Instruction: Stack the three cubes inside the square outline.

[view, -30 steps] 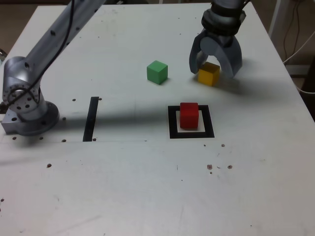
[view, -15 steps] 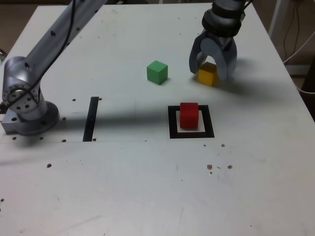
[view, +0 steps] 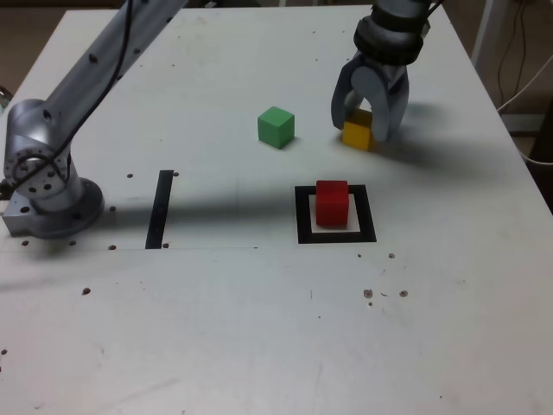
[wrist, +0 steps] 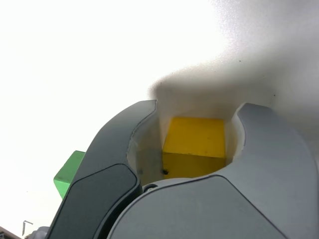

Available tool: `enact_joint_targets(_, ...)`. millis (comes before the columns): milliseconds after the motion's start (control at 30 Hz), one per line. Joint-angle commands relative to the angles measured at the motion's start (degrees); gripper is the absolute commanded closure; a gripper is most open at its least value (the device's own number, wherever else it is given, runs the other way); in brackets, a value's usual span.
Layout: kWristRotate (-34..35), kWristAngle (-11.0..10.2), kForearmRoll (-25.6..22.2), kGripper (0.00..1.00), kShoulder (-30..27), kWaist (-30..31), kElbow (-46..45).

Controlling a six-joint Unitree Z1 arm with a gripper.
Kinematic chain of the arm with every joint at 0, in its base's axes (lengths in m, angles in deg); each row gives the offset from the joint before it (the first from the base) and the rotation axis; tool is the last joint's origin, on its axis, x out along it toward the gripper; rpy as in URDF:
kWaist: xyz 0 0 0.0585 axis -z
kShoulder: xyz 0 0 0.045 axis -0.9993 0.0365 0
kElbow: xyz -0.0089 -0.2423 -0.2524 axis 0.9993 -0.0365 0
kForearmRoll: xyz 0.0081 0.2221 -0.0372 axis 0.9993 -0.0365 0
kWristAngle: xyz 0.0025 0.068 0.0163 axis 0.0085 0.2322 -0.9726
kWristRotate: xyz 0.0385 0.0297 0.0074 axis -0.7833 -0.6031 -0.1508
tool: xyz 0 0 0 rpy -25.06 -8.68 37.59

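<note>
Your gripper [view: 364, 130] clamps the yellow cube [view: 356, 135] near the table's [view: 259, 328] far edge; red cube [view: 332, 202] sits inside the outline [view: 301, 216]; green cube [view: 276, 126] stands apart.

The worktop [view: 259, 328] is off-white with scattered small dark specks and screw marks. The red cube [view: 332, 202] is a plain, solid red, darker on its shaded front face. The square outline [view: 304, 226] is a thick black frame around a white centre. The green cube [view: 276, 126] is a uniform bright green [wrist: 67, 172]. The yellow cube [view: 357, 134] is solid yellow, brighter on top and duller on its shaded side [wrist: 194, 144]. The gripper [view: 365, 128] has matte blue-grey jaws with paler inner faces. The arm [view: 95, 60] is silver-grey metal. A narrow strip [view: 161, 207] is plain black.
</note>
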Motion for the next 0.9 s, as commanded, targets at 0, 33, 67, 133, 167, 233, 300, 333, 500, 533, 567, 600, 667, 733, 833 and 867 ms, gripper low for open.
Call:
enact_joint_targets(0,0.23,0.02,-0.28,0.62,-0.02,0.08,0.37)
enact_joint_targets(33,0.33,0.01,-0.37,0.62,-0.10,0.09,0.43)
enact_joint_targets(67,0.48,-0.01,-0.48,0.62,-0.22,0.09,0.50)
enact_joint_targets(133,0.99,-0.07,-0.91,0.62,-0.61,0.09,0.60)
enact_joint_targets(167,1.35,-0.09,-1.21,0.62,-0.90,0.10,0.62)
enact_joint_targets(233,2.32,-0.13,-1.87,0.62,-1.65,0.17,0.59)
enact_joint_targets(300,3.62,-0.01,-2.73,0.62,-2.53,0.33,0.55)
enact_joint_targets(333,4.63,0.19,-3.33,0.62,-3.21,0.51,0.48)
enact_joint_targets(500,9.36,1.73,-5.59,0.62,-6.27,1.67,-0.59)
enact_joint_targets(533,10.52,2.11,-5.89,0.62,-7.01,1.99,-1.09)
enact_joint_targets(567,11.74,2.47,-6.15,0.62,-7.77,2.36,-1.66)
enact_joint_targets(600,13.03,2.79,-6.33,0.62,-8.57,2.76,-2.31)
enact_joint_targets(667,15.60,3.35,-6.55,0.62,-10.16,3.66,-3.67)
enact_joint_targets(733,18.10,3.84,-6.69,0.62,-11.66,4.63,-5.02)
enact_joint_targets(833,21.75,4.58,-6.82,0.62,-13.67,6.03,-7.14)
enact_joint_targets(867,22.96,4.90,-6.82,0.62,-14.24,6.46,-7.91)
